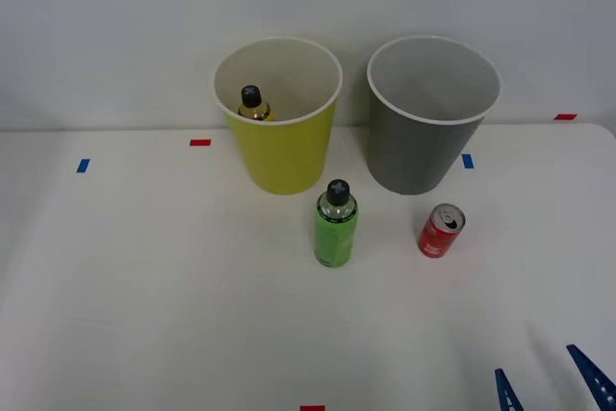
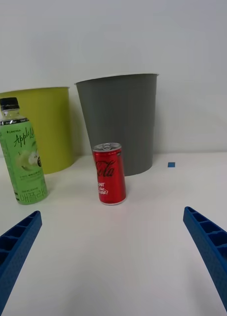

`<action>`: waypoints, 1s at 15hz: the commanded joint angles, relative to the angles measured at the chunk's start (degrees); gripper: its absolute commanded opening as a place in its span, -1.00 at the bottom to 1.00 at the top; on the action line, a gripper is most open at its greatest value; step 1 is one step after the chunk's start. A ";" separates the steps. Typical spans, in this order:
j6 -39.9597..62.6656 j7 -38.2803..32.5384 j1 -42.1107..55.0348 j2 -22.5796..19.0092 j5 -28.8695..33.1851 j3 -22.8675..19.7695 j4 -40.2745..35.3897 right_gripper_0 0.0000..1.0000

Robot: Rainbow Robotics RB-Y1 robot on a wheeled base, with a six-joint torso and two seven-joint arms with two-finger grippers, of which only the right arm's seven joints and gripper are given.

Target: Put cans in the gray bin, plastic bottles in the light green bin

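The red can (image 1: 441,231) stands upright on the white counter (image 1: 144,286), just in front of the gray bin (image 1: 432,132) and apart from it. The green bottle (image 1: 335,224) stands upright to the can's left, in front of the light green bin (image 1: 280,137). The amber bottle (image 1: 253,105) sits inside the light green bin, against its left wall. The two bins stand side by side at the far edge. The right pincer (image 2: 113,256) is spread wide, empty, near the counter's near right corner, facing the can.
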 commanded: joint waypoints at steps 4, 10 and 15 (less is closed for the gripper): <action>0.96 -0.34 1.53 -0.09 -2.87 2.67 -1.61 1.00; 2.72 4.31 1.88 -0.18 -1.99 2.67 -3.64 1.00; 2.81 7.92 2.76 0.26 -5.51 4.69 -3.55 1.00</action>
